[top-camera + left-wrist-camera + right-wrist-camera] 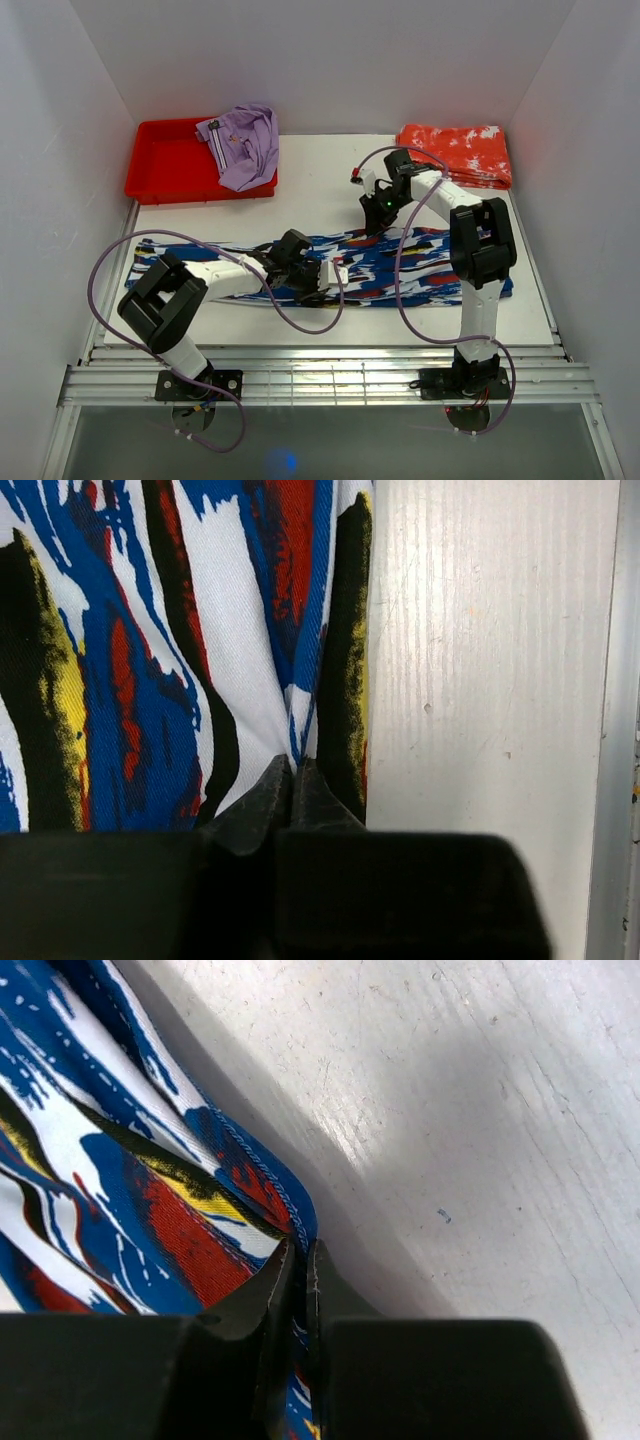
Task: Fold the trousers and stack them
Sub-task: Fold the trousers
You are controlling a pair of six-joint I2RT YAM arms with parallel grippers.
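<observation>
Left end effector [293, 767]: mine, closed, pinching the trousers [150, 630] by their near edge; arm stretched low over desk [480, 680].
Right end effector [300, 1252]: closed on far edge; wrist tipped down.

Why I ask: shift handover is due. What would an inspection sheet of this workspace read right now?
Surface: white table, scuffed, no spills seen.
Job's things: trousers spread lengthwise across the near half, not yet folded.
Clutter: lilac garment draped over the rim of a red tray at far left; orange-red garment folded at far right.
Grippers: left gripper shut on the trousers by their near edge; right gripper shut on their far edge.
Cables: purple cables loop off both arms, passing over the trousers.
Surroundings: white walls on three sides; metal rails along the near edge.
</observation>
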